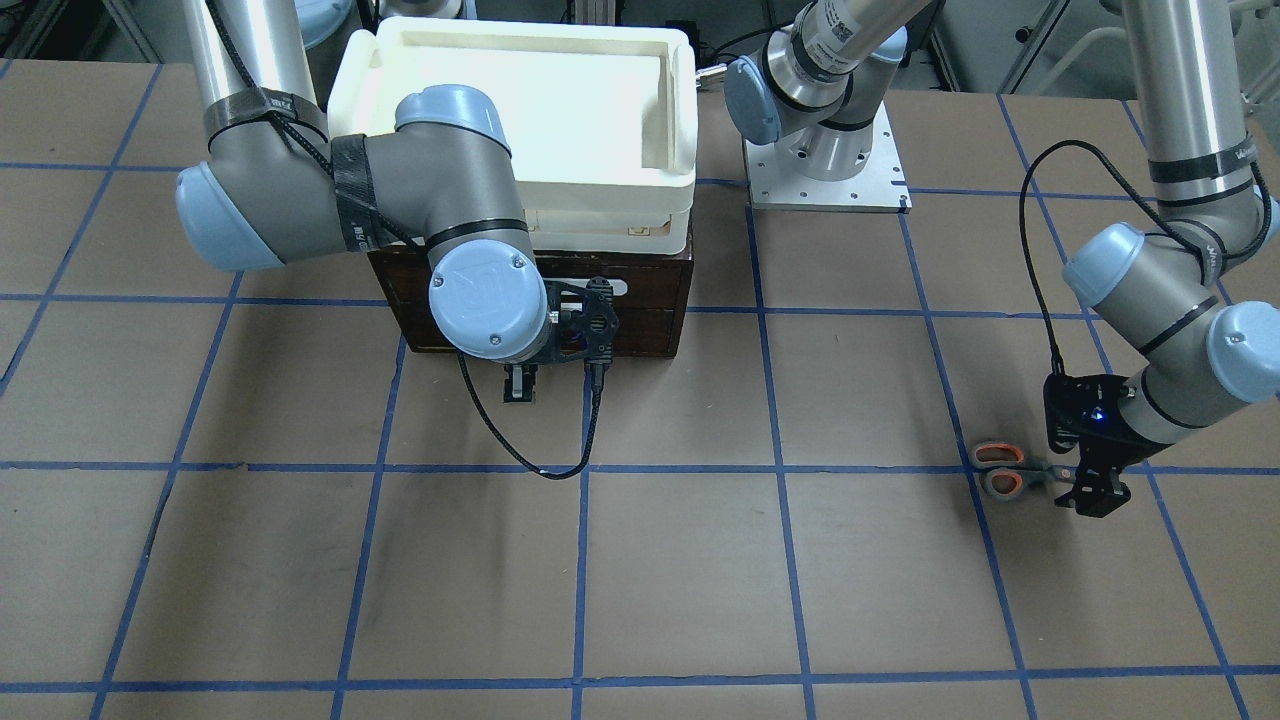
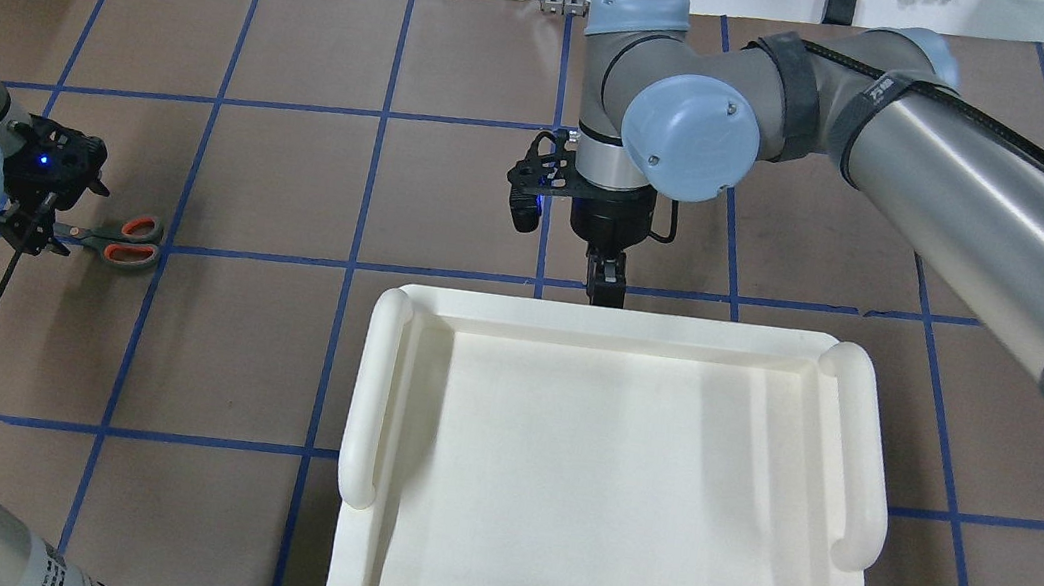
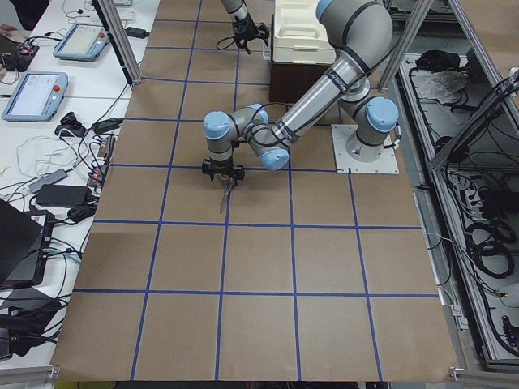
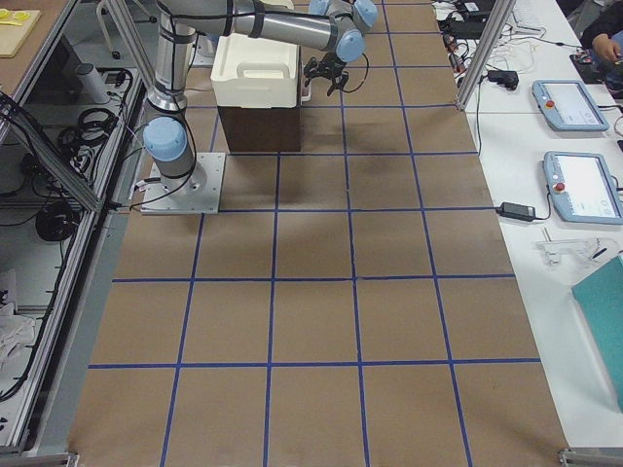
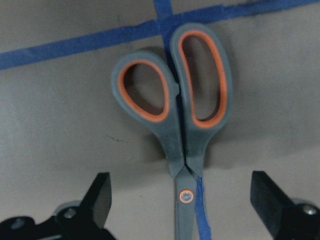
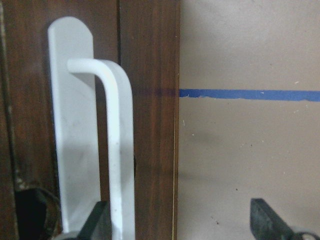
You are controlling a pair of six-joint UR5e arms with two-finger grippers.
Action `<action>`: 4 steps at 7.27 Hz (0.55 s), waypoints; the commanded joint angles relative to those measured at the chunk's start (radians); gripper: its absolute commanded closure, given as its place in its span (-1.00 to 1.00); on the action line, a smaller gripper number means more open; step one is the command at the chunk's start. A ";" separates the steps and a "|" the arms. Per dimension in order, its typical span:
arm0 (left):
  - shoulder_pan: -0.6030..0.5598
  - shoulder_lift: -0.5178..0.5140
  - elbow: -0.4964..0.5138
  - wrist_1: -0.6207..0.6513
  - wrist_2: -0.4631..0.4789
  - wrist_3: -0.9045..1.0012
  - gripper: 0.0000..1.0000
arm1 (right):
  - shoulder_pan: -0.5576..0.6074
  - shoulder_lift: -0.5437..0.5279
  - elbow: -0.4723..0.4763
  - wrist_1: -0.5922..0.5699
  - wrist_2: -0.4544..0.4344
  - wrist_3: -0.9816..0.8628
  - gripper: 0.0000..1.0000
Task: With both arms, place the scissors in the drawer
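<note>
Task barely begun: grey-handled, orange-lined steel scissors (image 1: 1000,468) lie on the brown bench (image 1: 700,570), lower right of the front view, between the wide-open, empty left fingers (image 5: 100,199). The right fingers (image 6: 265,220), open and holding nothing, flank the white bar handle (image 6: 119,150) of the apparently shut dark-brown wooden drawer (image 1: 652,300).

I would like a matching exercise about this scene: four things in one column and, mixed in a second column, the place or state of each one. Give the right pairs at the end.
Column one:
1. scissors
2. white tray
3. left gripper
4. right gripper

Column two:
A. open, at the white handle of the drawer
B. lying flat on the table, over a blue tape line
C. open, one finger on each side of the scissors
D. on top, above the drawer

Pairs: 1-B, 2-D, 3-C, 4-A
</note>
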 commanded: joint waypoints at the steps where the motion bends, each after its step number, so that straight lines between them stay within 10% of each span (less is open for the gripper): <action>1: 0.002 -0.041 0.034 -0.017 0.008 -0.002 -1.00 | 0.000 0.001 0.001 -0.047 -0.029 -0.007 -0.22; 4: -0.007 -0.041 0.030 -0.086 -0.004 -0.012 -0.75 | -0.002 0.027 -0.016 -0.132 -0.065 -0.024 -0.11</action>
